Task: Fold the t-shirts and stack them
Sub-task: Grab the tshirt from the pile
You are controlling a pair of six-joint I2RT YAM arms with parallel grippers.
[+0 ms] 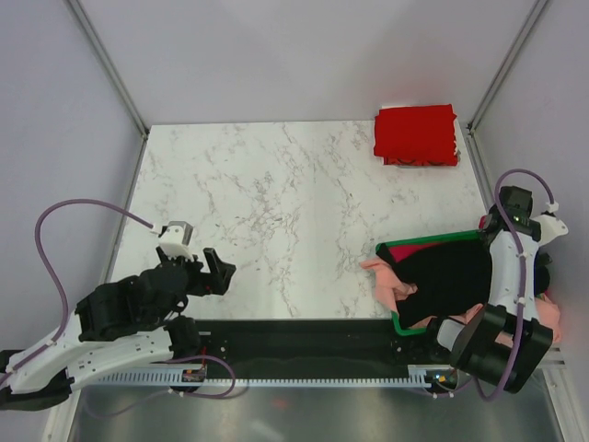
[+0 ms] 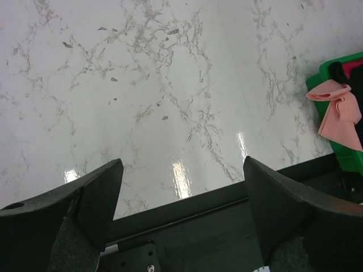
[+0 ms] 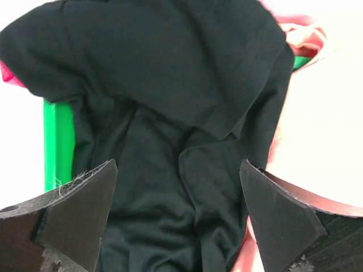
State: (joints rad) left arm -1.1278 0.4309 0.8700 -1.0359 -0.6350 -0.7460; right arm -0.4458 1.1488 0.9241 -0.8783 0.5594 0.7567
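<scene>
The bench [image 1: 276,212] lay mostly bare in front of you, a wide marble top that gave plenty of room to spread a shirt flat. Your left arm [image 1: 120,318] sat low at the near left corner, well apart from the cloth, probably parked there so the middle stayed free. Your right arm [image 1: 511,276] reached over the bin [image 1: 433,241] at the near right edge, because the unfolded shirts were there.

The bin was heaped. The black shirt [image 3: 170,113] sat on top in loose rumpled folds and covered most of what lay under it, so it was the natural one to take next. The red shirt [image 1: 415,135] was already folded into a neat square at the far right corner of the bench, which looked like the start of the stack. By that count, one shirt was done and the rest were waiting. The pink shirt [image 2: 340,113] spilled over the bin's green rim on the side facing the bench, partly pinned under the black one, so it might have dragged along if you lifted the black shirt quickly.

Your right claw [image 3: 177,164] hung just above the black cloth with its jaws spread wide and nothing between them. Your left claw [image 2: 181,164] was likewise open and empty, over bare marble near the front edge.
</scene>
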